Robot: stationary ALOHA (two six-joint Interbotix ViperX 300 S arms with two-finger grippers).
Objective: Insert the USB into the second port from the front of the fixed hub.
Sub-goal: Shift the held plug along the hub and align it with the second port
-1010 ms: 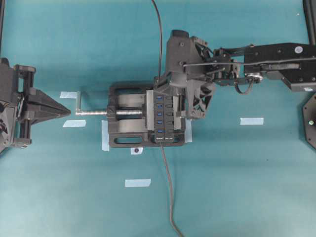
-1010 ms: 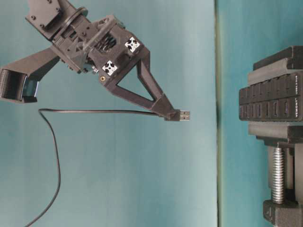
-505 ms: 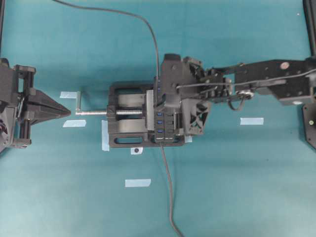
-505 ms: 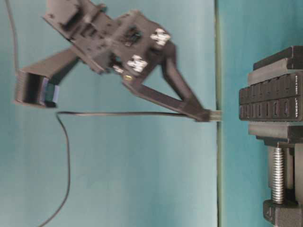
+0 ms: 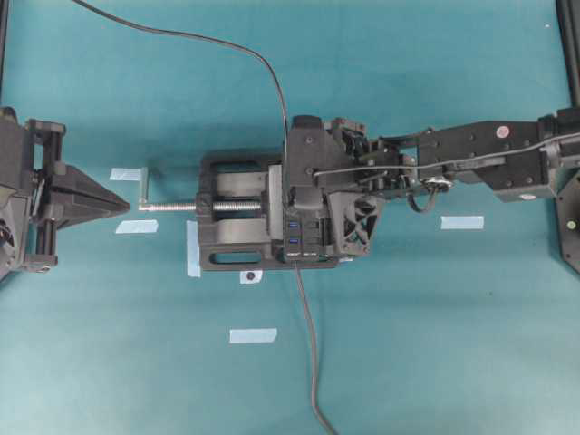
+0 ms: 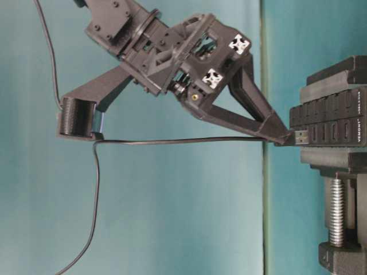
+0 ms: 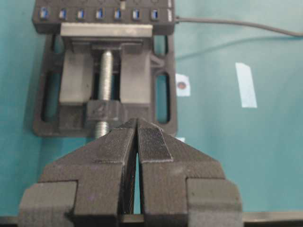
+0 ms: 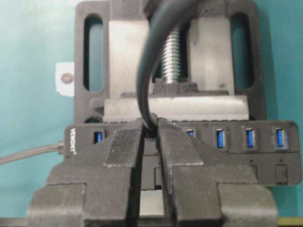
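Note:
My right gripper is shut on the USB, whose metal tip is just above the port face of the fixed hub. From the right wrist, the plug sits between the fingers with its cable arching up over the hub. The fingers hide the ports beneath, so I cannot tell which port the plug is above. From overhead, the right gripper covers most of the hub. My left gripper rests shut and empty at the far left, its tips facing the hub.
A black vise with a silver screw clamps the hub. The hub's own cable runs to the front edge. The USB cable loops off at the back. Several tape marks lie on the teal table.
My right gripper has carried the USB across to the hub, and the plug tip is now just above the port face. The trailing cable swung along. The left arm has not moved.

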